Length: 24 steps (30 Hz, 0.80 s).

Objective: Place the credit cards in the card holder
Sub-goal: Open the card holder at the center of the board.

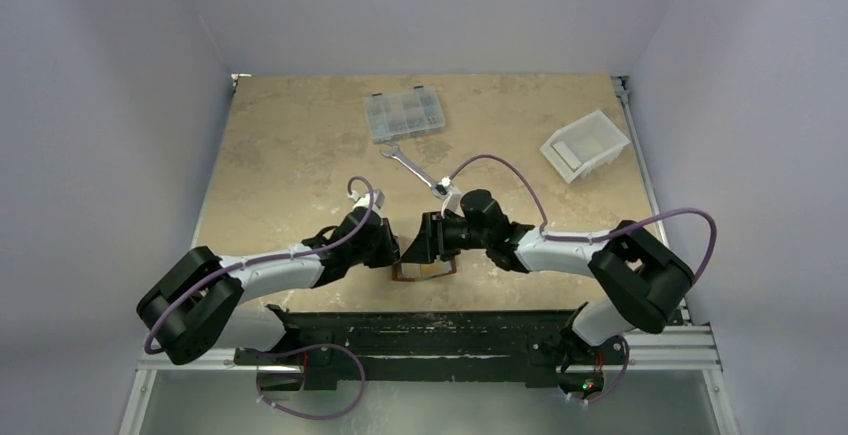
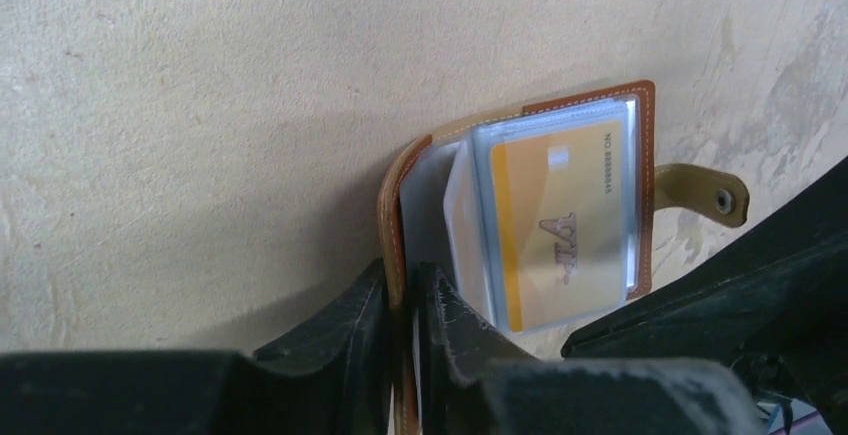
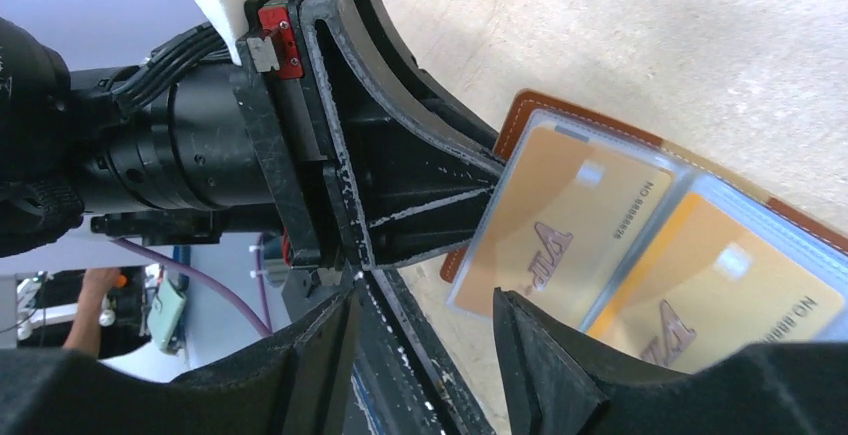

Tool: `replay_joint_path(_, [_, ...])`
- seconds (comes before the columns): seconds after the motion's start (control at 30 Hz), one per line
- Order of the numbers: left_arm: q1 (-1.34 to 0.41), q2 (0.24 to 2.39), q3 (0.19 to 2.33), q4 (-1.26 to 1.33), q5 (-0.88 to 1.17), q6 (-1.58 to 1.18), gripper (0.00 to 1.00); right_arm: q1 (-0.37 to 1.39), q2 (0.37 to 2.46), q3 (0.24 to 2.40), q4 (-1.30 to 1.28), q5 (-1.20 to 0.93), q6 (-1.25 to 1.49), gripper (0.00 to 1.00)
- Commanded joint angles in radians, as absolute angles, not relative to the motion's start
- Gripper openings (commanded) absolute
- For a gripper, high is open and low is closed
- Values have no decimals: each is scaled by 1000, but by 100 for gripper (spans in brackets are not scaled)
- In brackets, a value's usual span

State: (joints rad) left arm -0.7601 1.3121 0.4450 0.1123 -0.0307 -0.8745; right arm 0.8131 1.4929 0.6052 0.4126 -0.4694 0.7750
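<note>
Left wrist view: the left gripper point(image 2: 402, 290) is closed on the holder point(image 2: 390, 205), pinching the edge of its brown cover so that the holder lies open on the table point(image 2: 200, 105). The snap tab point(image 2: 712, 195) projects from the holder's opposite edge. Clear sleeves point(image 2: 465, 225) fan out inside the holder. Right wrist view shows two orange cards point(image 3: 560, 225) seated side by side, one per sleeve. No loose card is visible beside the holder in any view.

The right gripper point(image 3: 428, 315) is open and holds nothing. Its jaws stand apart at the sleeve corner nearest the left gripper; contact with that sleeve cannot be confirmed. Top view places both grippers nose to nose over the holder, with a wrench point(image 1: 412, 167), a box point(image 1: 404, 115) and a bin point(image 1: 585, 145) well beyond it.

Judgement: insertion appears complete or nearly so. The remaining work is probably seating and release.

Hazards:
- Closing the right jaws on the sleeve corner and pulling could draw a card back out or crease the sleeve.
- Releasing the cover while the sleeves are fanned could let it fold onto a card that is not fully seated.
- The grippers are very close over the holder. A small sideways move by either could make the fingers collide and drag the holder
</note>
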Motion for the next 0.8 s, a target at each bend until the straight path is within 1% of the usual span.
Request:
replay_joint_path(0.0, [-750,1250,443,31,-51,-903,25,813,1528,605,511,-532,797,60])
replay_joint_path(0.03, [-747,1224,443,10,-60,-908,31,813,1538,606,511,-535,796,60])
replay_joint_path(0.07, [-742,1194,443,-33,-70,-914,35,809,1545,608,510,-546,796,59])
replay_joint_path(0.17, [-726,1137,444,-108,-81,-915,39,781,1478,600,428,-510,756,58])
replay_joint_path(0.27, [-719,1108,442,-138,-83,-909,50,778,1381,628,199,-358,650,61])
replay_joint_path(0.37, [-717,1098,447,-162,-82,-910,59,778,1345,658,50,-265,590,64])
replay_joint_path(0.43, [-717,1093,448,-155,-66,-913,67,775,1334,663,8,-242,585,65])
replay_joint_path(0.53, [-716,1075,437,-124,-59,-919,77,775,1340,634,39,-233,596,68])
replay_joint_path(0.63, [-717,1053,429,-121,-55,-932,82,773,1384,644,42,-251,587,66])
replay_joint_path(0.77, [-716,991,428,-164,-72,-946,83,773,1416,636,56,-235,601,67])
